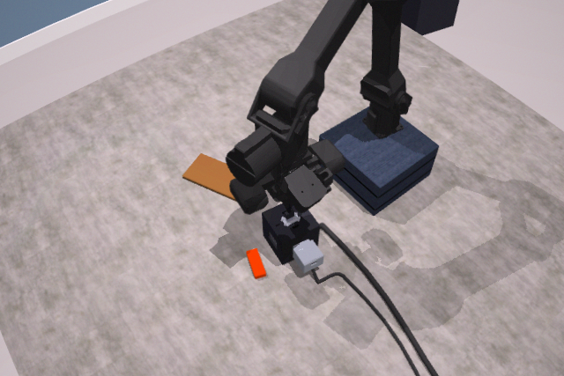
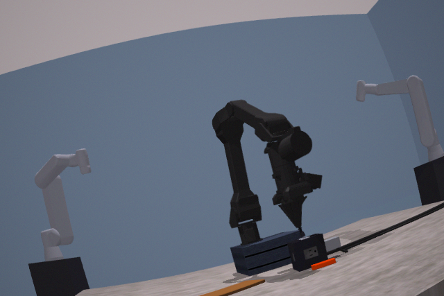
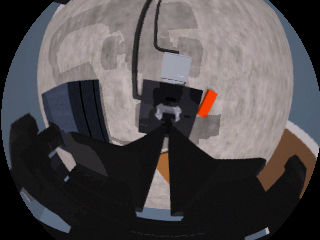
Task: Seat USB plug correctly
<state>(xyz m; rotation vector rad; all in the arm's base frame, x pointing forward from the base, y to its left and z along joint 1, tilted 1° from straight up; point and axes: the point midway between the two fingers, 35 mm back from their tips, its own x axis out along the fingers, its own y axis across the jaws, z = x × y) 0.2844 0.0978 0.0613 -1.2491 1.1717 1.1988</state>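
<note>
The black power cube (image 1: 278,244) (image 2: 297,258) (image 3: 187,100) stands upright on the table. The small dark USB plug (image 2: 301,231) stands up from its top, with a pale grey bracket-like shape (image 1: 290,219) (image 3: 167,111) around its base in the top view and wrist views. My gripper (image 1: 289,210) (image 2: 300,227) (image 3: 167,129) points down over the cube, its fingertips nearly together and shut on the plug's upper end. The fingers hide part of the plug. How deep it sits and which way round it faces cannot be made out.
A pale grey adapter (image 1: 308,255) (image 2: 333,242) (image 3: 176,67) is against the cube's side, with a thin cable. A thicker black cable (image 1: 364,271) (image 3: 136,55) runs from the cube. An orange-red bar (image 1: 256,263) (image 2: 323,263) (image 3: 207,103) lies beside it. An orange board (image 1: 207,176) (image 2: 236,287) lies farther off.
</note>
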